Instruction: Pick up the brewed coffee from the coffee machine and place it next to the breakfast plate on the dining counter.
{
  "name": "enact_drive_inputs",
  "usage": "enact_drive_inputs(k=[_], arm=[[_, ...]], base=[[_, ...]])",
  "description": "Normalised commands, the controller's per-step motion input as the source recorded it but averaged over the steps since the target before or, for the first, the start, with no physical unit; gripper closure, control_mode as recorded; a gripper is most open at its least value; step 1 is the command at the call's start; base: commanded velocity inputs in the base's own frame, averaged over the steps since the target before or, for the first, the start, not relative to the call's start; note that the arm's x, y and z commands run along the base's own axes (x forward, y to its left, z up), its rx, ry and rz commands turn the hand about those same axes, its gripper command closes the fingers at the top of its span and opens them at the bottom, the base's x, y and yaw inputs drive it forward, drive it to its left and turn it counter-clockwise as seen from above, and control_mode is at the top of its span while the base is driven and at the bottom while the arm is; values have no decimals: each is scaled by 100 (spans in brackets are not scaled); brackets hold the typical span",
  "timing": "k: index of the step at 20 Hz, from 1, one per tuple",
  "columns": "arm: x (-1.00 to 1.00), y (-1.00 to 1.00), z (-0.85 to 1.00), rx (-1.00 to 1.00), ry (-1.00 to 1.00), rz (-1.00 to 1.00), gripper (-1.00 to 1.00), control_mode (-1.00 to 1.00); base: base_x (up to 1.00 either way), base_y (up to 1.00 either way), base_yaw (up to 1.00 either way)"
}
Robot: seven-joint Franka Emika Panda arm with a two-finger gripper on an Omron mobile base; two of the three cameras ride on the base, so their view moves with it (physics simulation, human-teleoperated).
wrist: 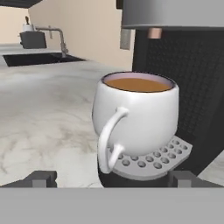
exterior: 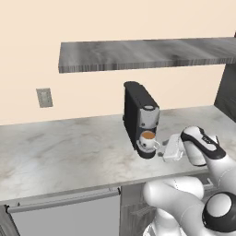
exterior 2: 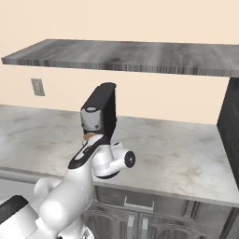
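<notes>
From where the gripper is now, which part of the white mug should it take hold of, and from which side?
Probably the mug body, from the open front of the coffee machine, where the gripper already faces it. The machine's black back wall stands behind the mug and its silver head hangs above, so rear and top are blocked. The open fingertips should straddle the round bowl, the handle between them.

This is a home kitchen. A long marbled countertop (exterior: 69, 152) runs along a plain cream wall, with grey cabinet fronts and a silver-fronted built-in appliance (exterior: 64, 214) beneath it. A grey wood-grain shelf (exterior: 147, 53) hangs on the wall above, and a wall socket plate (exterior: 44, 97) sits beside it. A black pod coffee machine (exterior: 140, 117) stands on the countertop with a white mug of coffee (wrist: 138, 113) on its drip tray. Farther along, the hand view shows a dark sink (wrist: 37, 58) with a curved tap (wrist: 54, 36).
</notes>
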Motion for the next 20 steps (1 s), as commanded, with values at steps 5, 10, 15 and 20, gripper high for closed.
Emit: enact_drive_inputs(k=[5, 10, 15, 20], arm=[[0, 13, 2, 7, -3, 0, -100, -100], [8, 0, 8, 1, 0, 0, -100, -100], [13, 4, 10, 0, 0, 0, -100, -100], [21, 2, 1, 0, 1, 0, -100, -100]], base=[[0, 0, 0], [0, 0, 0], [0, 0, 0], [0, 0, 0]])
